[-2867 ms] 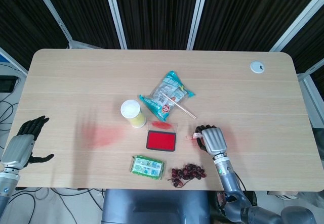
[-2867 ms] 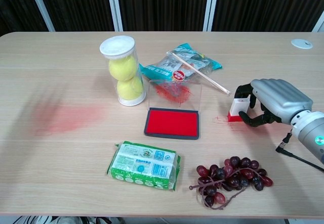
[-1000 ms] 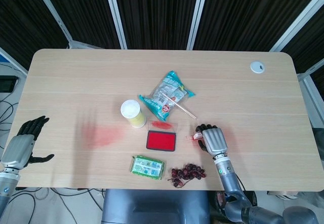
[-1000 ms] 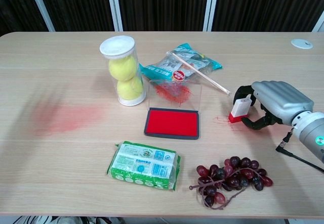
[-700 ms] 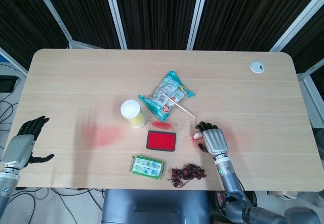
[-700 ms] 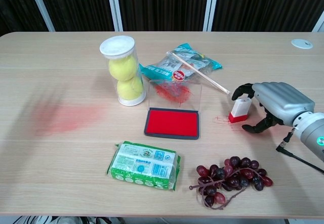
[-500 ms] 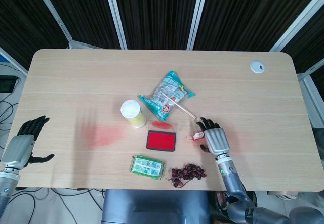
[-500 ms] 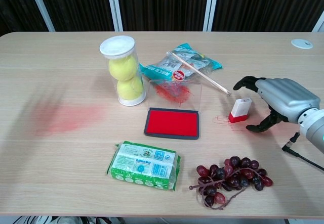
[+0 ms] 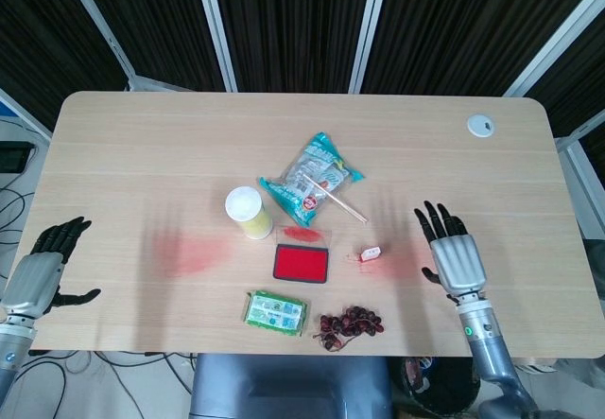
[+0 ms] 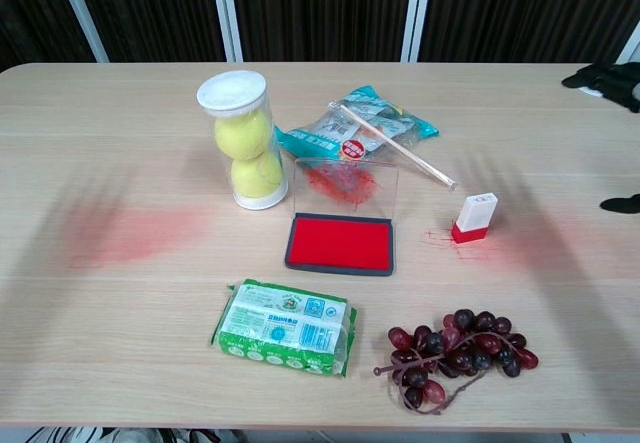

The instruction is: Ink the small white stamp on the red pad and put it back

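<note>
The small white stamp with a red base stands upright on the table by red smudges, right of the red ink pad; the head view shows the stamp and the pad too. The pad's clear lid stands raised behind it. My right hand is open with fingers spread, well right of the stamp and holding nothing; in the chest view only its dark fingertips show at the right edge. My left hand hangs open off the table's left front corner.
A tube of tennis balls and a snack bag with a wooden stick lie behind the pad. A green packet and grapes lie in front. A red stain marks the table at left.
My right hand let go of the stamp, spread its fingers and drew away to the right. The stamp stays standing on the table. The left hand has not moved.
</note>
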Robot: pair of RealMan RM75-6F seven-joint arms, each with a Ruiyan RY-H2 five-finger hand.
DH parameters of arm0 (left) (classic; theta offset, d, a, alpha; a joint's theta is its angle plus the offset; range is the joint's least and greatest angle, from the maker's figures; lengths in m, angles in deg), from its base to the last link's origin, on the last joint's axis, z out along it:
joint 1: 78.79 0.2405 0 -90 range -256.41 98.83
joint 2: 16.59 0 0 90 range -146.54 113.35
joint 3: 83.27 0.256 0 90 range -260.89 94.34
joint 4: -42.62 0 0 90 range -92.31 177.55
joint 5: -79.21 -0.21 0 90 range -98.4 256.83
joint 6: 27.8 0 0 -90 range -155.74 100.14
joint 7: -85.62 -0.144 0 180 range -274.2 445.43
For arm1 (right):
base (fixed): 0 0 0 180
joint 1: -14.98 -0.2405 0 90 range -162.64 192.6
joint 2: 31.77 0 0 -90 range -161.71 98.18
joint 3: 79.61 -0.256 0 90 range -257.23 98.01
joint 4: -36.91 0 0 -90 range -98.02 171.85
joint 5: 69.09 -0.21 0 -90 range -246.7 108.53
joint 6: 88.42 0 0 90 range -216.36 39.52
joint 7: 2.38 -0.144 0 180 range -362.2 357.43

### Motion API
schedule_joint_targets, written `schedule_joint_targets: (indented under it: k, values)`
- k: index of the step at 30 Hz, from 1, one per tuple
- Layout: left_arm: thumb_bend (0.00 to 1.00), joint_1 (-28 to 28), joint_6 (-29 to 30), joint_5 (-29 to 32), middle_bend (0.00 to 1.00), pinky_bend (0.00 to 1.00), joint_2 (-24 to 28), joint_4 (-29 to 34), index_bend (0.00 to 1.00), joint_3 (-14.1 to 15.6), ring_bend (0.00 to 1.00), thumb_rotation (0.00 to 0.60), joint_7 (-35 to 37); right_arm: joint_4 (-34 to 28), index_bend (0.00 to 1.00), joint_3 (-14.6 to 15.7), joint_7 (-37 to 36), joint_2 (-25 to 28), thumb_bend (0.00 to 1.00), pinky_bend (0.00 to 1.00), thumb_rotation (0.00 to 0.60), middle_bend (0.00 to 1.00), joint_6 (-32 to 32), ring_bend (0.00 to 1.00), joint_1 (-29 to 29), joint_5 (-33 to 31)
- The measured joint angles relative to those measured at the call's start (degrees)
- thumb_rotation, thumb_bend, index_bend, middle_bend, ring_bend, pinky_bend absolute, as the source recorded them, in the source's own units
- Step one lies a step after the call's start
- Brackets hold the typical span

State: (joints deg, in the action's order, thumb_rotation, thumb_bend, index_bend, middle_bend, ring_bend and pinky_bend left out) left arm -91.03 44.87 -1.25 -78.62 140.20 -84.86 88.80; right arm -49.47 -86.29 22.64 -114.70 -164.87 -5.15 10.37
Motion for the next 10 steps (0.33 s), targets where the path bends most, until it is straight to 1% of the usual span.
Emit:
schedule_joint_targets:
  k: [3,6,10]
  values:
    - [0.04,0.16,0.55,-0.30,0.00,0.00,-0.14,-0.08,0.00,0.01,0.00,0.600,-0.22,-1.76,0.00,0.74,-0.14,3.30,0.15,0.19,0.600,0.00,-2.69,0.00,2.30,0.41]
    - [0.04,0.33,1.24,-0.71,0.00,0.00,-0.48,-0.33,0.00,0.01,0.00,0.600,-0.76,-4.12,0.00,1.49,-2.19,6.73,0.14,0.19,0.600,0.00,-5.63,0.00,4.90,0.91]
    - [0.04,0.39,1.53,-0.95,0.00,0.00,-0.83,-0.62,0.00,0.02,0.00,0.600,-1.61,-6.08,0.00,2.46,-4.63,10.01,0.14,0.19,0.600,0.00,-9.13,0.00,7.85,2.00]
